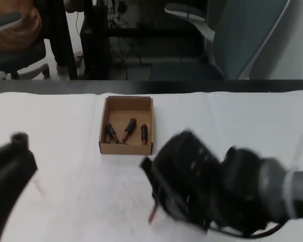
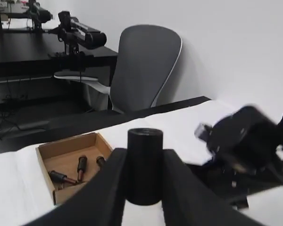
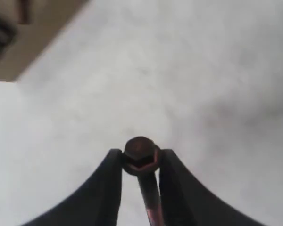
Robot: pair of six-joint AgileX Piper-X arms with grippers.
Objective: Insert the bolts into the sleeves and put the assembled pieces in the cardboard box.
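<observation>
Your right gripper (image 3: 140,153) is closed on a copper-coloured metal bolt (image 3: 141,151) with a hexagonal head. The head sits between the two fingertips and the shank shows in the gap between the fingers. In the high view the bolt's reddish end sticks out under the right arm, above the white cloth (image 1: 252,121) that covers the bench, on the near side of the box.

Your left gripper (image 2: 145,155) is clamped on a black cylindrical sleeve (image 2: 145,165). The sleeve stands upright between the fingers with its open end uppermost, clear of the cloth. In the high view the left arm is well apart from the right arm.

The shallow brown cardboard box (image 1: 126,147) rests on the cloth beyond both arms. Three assembled pieces lie on its floor side by side: one (image 1: 111,133), a second (image 1: 130,129) and a third (image 1: 144,133). Each is dark with a copper-coloured end.

A grey office chair (image 2: 146,66) stands behind the far edge of the bench.
</observation>
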